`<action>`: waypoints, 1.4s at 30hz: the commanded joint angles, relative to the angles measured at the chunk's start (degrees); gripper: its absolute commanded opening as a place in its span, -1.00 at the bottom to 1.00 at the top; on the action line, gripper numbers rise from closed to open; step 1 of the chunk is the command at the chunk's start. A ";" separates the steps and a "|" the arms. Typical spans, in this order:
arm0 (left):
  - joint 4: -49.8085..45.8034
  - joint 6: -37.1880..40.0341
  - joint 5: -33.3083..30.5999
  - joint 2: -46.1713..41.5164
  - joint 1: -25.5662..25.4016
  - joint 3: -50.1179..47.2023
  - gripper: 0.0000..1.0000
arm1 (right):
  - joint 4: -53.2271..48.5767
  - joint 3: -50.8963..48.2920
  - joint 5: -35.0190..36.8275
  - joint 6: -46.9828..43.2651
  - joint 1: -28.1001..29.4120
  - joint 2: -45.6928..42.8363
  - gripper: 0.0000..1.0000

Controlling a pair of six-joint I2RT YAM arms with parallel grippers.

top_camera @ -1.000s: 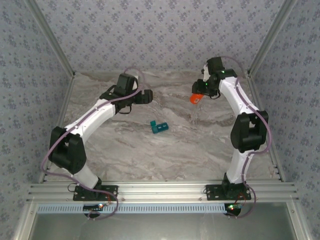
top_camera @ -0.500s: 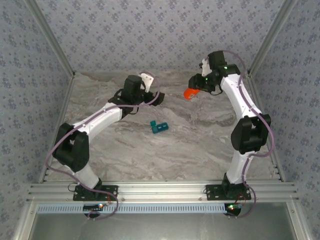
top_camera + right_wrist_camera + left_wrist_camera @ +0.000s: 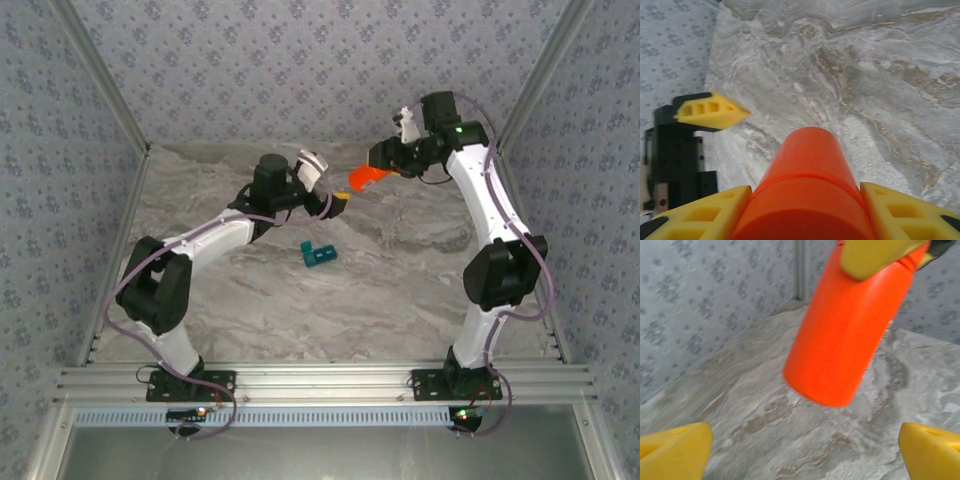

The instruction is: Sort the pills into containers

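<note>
From above, the left arm (image 3: 200, 240) stretches from its base toward the back middle of the marble-patterned table (image 3: 400, 290), and the left gripper (image 3: 335, 188) hangs there with its jaws spread wide and nothing between them. In the left wrist view its two yellow fingertips (image 3: 675, 450) sit far apart at the bottom corners, with bare table between them and the orange bottle (image 3: 840, 335) tilted above, apart from both tips. Near the middle of the table, in front of the left gripper and well clear of both claws, lies the small teal pill box (image 3: 318, 254), flat on the surface. Just right of the left gripper, the orange bottle (image 3: 362, 179) is held off the table, slanting down toward the left. The right gripper (image 3: 383, 168) is clamped on its upper end; the right wrist view shows its yellow fingers (image 3: 700, 220) pressed against either side of the bottle (image 3: 807, 165).
</note>
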 commanded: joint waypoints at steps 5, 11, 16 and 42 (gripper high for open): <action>1.58 3.69 12.20 1.10 -2.36 1.54 0.81 | -1.72 -1.60 -7.48 0.32 1.04 -5.07 -0.42; 2.48 4.71 11.77 0.69 -3.16 0.94 0.76 | -2.25 -2.49 -8.97 -0.11 2.63 -4.77 -0.42; 5.46 3.55 10.74 0.21 -3.06 -0.34 0.70 | -2.17 -3.75 -8.97 -0.68 4.03 -4.59 -0.42; 7.74 1.37 7.29 -0.59 -0.98 -2.24 0.78 | 1.06 -8.38 -10.25 0.59 4.72 -5.88 -0.43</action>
